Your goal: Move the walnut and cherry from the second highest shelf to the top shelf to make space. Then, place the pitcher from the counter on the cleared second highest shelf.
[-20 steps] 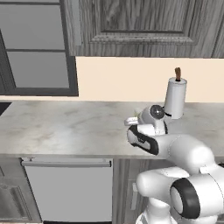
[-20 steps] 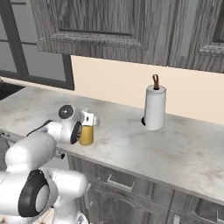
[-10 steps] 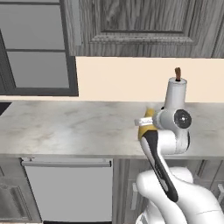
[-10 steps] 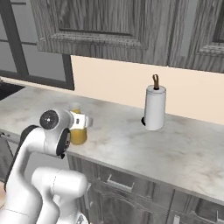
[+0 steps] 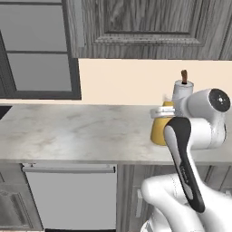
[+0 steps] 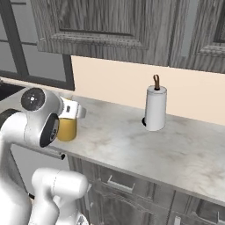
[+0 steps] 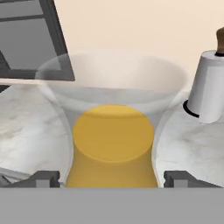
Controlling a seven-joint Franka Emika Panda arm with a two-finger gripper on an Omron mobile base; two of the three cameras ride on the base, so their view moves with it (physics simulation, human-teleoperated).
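One step looks left: the pitcher (image 7: 113,144) is held above the surface (image 5: 68,131), at 9 o'clock of the paper-towel roll (image 6: 155,107), between the spread gripper (image 7: 113,178) tips, gripped but not yet shelved

The pitcher (image 7: 113,144) is held upright above the counter (image 5: 68,131). The gripper (image 7: 112,178) sits at the pitcher, one fingertip (image 7: 43,177) to each side of its body, jaws spread wide. To the pitcher's right and farther back, near the wall, a paper towel roll (image 6: 155,107) stands upright, well apart from it. Wall cabinets (image 6: 110,26) hang above the counter; a dishwasher (image 5: 70,197) sits under its front edge, left of the arm.
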